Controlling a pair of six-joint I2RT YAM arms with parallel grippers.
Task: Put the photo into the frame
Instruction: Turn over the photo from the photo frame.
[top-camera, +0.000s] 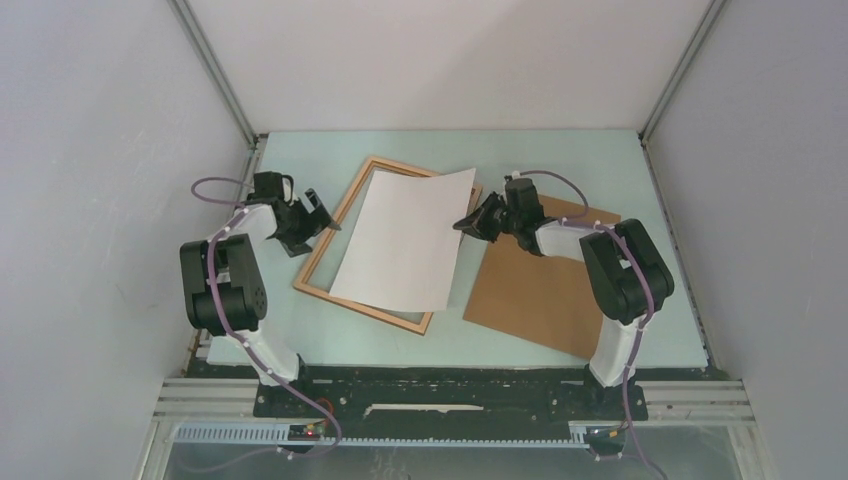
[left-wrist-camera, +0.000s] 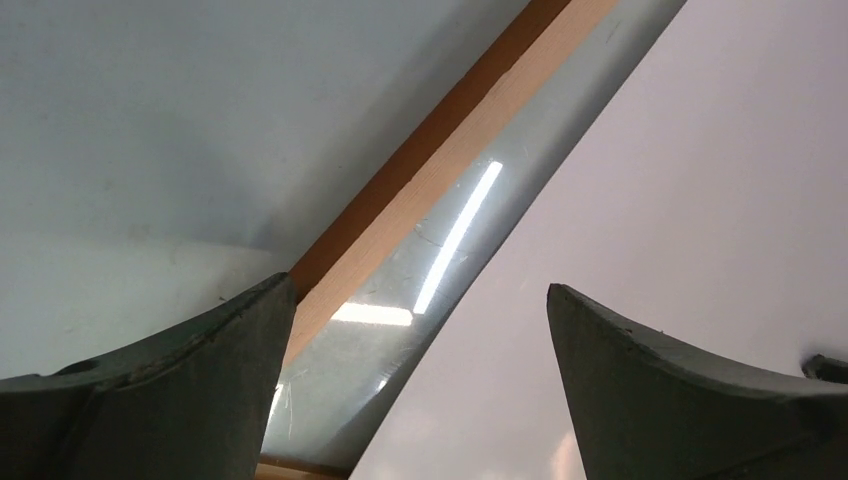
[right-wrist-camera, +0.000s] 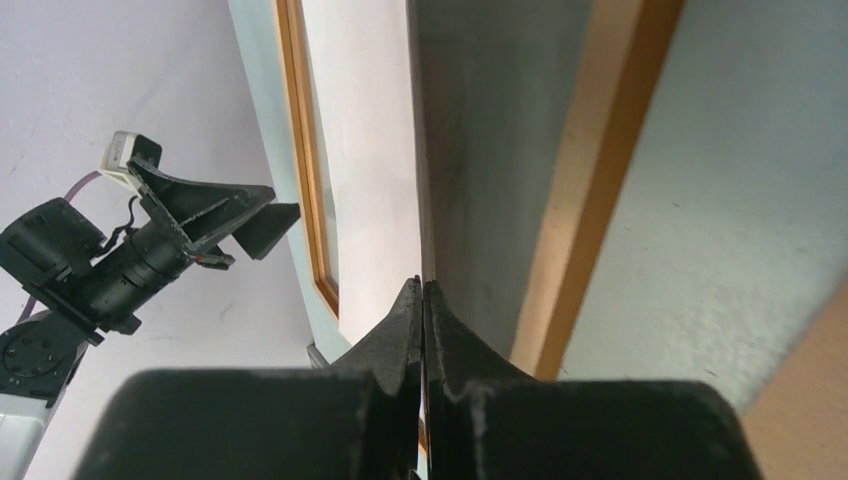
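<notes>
The photo shows its plain white back and lies over the thin light-brown wooden frame, its right edge lifted. My right gripper is shut on the photo's right edge; in the right wrist view the sheet runs edge-on out of the closed fingertips, with the frame's rail beside it. My left gripper is open at the frame's left rail. In the left wrist view the rail, the glass and the photo's white back lie between the spread fingers.
A plain brown backing board lies on the pale green table under my right arm. Grey enclosure walls stand on three sides. The left gripper also shows in the right wrist view.
</notes>
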